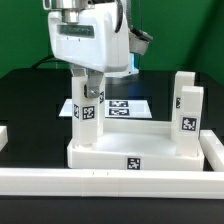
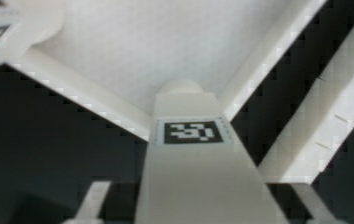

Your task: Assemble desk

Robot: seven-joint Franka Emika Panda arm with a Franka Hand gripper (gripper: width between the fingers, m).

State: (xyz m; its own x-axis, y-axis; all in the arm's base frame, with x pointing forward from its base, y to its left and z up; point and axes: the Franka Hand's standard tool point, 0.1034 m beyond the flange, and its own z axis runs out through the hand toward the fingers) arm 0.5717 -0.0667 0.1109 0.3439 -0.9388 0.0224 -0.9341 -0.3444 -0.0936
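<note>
now the jaws pinch a leg (image 1: 88,110) standing upright at the near left corner of the desk top (image 1: 135,152) on the counter; another leg (image 1: 186,108) stands at its right. keep it vertical while twisting it home.

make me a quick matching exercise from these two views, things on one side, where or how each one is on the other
Things:
1. hand
2. leg block in the hand
3. second leg block
4. marker board

Places or states:
a. flat on the table behind the desk top
b. upright at the top's corner on the exterior view's left
c. shut on a leg
d. upright at the top's corner on the exterior view's right

Pairs: 1-c, 2-b, 3-d, 4-a
</note>
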